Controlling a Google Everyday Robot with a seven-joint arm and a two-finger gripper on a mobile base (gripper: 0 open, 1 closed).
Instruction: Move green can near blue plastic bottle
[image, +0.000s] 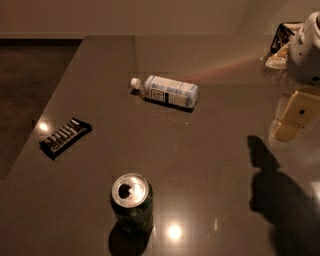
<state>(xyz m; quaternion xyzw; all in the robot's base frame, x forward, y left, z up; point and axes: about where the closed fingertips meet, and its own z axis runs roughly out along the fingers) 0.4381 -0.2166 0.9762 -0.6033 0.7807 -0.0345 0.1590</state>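
Green can (131, 202) stands upright at the near side of the table (215, 150), well apart from the blue plastic bottle (167, 91) lying on its side farther back, cap pointing left. Black snack bar (65, 137) at left. Gripper (307, 47) at far right edge, spread or pressed together cannot tell
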